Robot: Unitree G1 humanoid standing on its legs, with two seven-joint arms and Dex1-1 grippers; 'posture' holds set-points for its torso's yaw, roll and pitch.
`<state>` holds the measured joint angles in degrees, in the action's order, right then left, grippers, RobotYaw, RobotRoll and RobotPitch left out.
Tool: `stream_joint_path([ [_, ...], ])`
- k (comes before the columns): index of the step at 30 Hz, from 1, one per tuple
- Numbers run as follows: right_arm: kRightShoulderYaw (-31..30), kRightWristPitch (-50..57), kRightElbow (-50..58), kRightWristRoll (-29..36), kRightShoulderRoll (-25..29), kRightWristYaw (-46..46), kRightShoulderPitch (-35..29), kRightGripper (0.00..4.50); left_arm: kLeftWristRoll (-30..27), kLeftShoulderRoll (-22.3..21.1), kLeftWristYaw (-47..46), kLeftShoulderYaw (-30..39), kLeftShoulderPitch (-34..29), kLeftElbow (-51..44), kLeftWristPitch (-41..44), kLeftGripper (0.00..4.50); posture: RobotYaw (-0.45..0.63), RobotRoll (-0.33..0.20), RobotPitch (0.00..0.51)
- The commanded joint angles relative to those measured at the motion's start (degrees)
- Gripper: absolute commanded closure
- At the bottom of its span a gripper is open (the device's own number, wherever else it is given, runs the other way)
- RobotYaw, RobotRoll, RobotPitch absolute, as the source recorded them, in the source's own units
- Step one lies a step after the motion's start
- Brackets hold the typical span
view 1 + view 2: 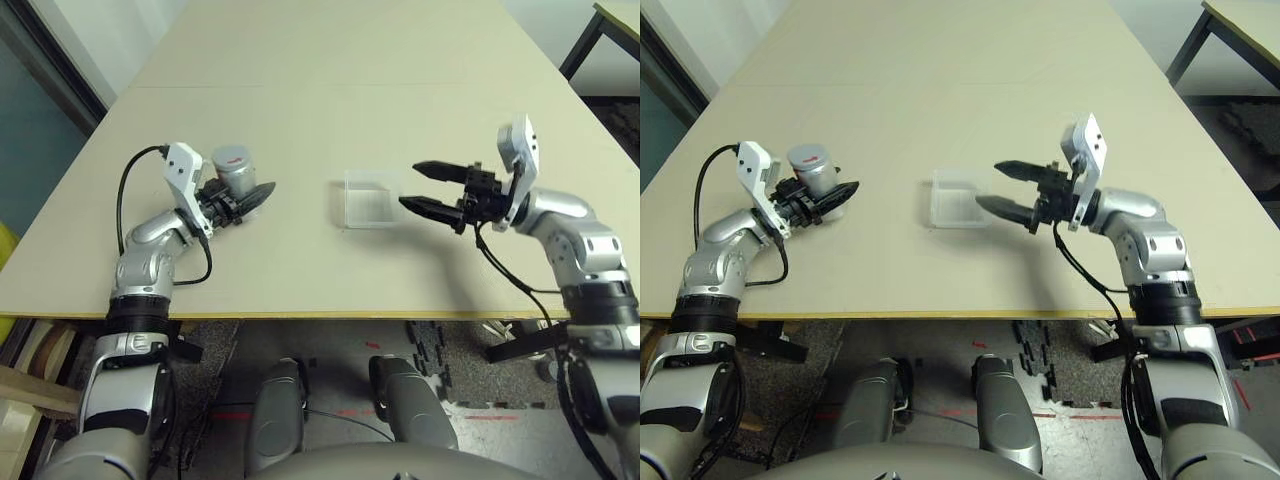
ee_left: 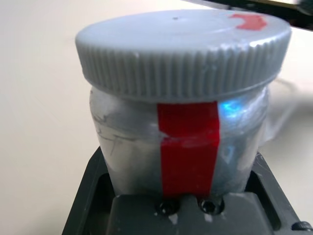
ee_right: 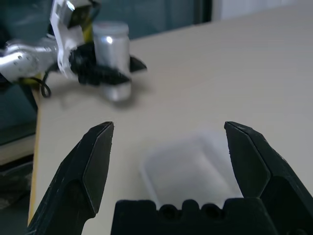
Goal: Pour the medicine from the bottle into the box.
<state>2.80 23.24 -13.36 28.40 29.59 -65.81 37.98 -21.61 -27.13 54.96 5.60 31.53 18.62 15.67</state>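
Bare table all around the box.

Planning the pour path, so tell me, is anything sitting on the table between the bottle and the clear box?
Nothing. In the left eye view, only bare table lies between the bottle, held in the left end effector, and the box.

I am looking down at a long pale beige table running away from me, with a dark-legged second table standing at the far right, and grey speckled floor with black foam mats lying beneath the near edge.
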Motion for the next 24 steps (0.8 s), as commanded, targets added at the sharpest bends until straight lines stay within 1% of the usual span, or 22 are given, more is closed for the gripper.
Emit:
stream_joint_path([
  [1, -1.5, 2.0, -2.9, 0.5, -1.0, -1.9, 4.5, 0.0, -1.3, 0.8, 1.8, -2.4, 2.9, -2.3, 3.7, 1.83, -0.12, 0.0, 0.095],
  [4, -2.6, 2.5, -6.1, 0.1, -2.4, -4.2, 8.6, 0.0, -1.5, 1.7, 3.1, -3.8, 5.9, -1.5, 5.1, 1.83, -0.13, 0.0, 0.08],
  [6, -3.4, 2.1, -7.9, -0.5, -3.0, -5.4, 10.4, 0.0, -1.1, 2.0, 4.0, -4.5, 7.5, -0.3, 5.0, 1.83, -0.13, 0.0, 0.08],
  [9, -4.8, 0.9, -10.7, -1.9, -4.0, -7.3, 12.7, 0.0, 0.1, 2.8, 5.3, -5.8, 9.8, 2.7, 3.1, 1.83, -0.13, 0.0, 0.066],
  [12, -5.9, -0.4, -13.8, -3.0, -5.3, -8.5, 15.0, 0.0, 2.0, 4.6, 6.5, -7.5, 12.5, 6.9, -0.5, 1.83, -0.12, 0.0, 0.063],
  [18, -6.0, -3.6, -20.3, -5.4, -7.6, -9.3, 19.1, 0.0, 4.3, 8.7, 8.6, -9.5, 17.1, 15.4, -6.0, 1.83, -0.13, 0.0, 0.061],
  [24, -5.6, -6.6, -25.4, -7.3, -9.1, -9.3, 22.0, 0.0, 5.9, 11.1, 9.7, -9.7, 19.6, 21.3, -9.3, 1.83, -0.14, 0.0, 0.06],
])
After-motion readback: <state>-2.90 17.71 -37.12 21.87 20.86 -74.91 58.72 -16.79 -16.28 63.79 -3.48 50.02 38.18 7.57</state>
